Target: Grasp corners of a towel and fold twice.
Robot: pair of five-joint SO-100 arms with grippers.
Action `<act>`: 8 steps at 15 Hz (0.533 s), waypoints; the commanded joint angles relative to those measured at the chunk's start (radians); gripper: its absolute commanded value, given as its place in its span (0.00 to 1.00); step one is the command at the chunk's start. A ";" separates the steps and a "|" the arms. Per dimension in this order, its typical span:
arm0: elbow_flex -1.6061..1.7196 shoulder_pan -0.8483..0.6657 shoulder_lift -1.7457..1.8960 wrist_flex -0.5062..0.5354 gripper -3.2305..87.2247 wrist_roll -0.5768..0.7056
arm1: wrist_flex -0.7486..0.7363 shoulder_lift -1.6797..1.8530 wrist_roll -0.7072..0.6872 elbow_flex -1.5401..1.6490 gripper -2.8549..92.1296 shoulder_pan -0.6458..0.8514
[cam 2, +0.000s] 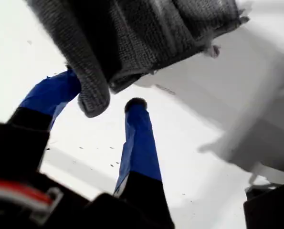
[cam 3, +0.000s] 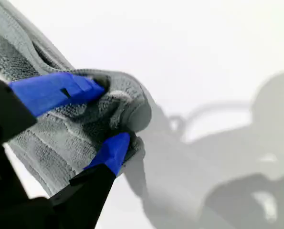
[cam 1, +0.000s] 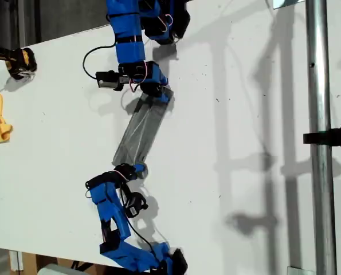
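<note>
White table (cam 1: 227, 143), metal pole (cam 1: 319, 143).

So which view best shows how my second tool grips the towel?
The second wrist view: my second tool pinches a bunched towel end between its blue fingers. The exterior view shows the whole towel stretched between both arms, but with the grip too small to judge. The first wrist view shows only the towel hanging over my first tool.

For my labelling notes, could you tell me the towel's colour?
Grey towel; second wrist view shows it best.
</note>
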 commanded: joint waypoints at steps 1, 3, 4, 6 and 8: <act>-0.017 -0.028 0.149 0.029 0.37 0.006 | 0.129 0.163 -0.017 -0.084 0.36 0.037; -0.011 -0.044 0.238 0.026 0.38 0.000 | 0.179 0.367 -0.017 -0.051 0.37 0.074; 0.006 -0.048 0.295 0.012 0.38 -0.005 | 0.204 0.466 -0.015 -0.028 0.37 0.091; 0.089 -0.043 0.437 -0.046 0.38 -0.011 | 0.219 0.686 -0.009 0.046 0.37 0.114; 0.241 -0.035 0.629 -0.132 0.38 -0.026 | 0.222 0.968 0.003 0.150 0.37 0.129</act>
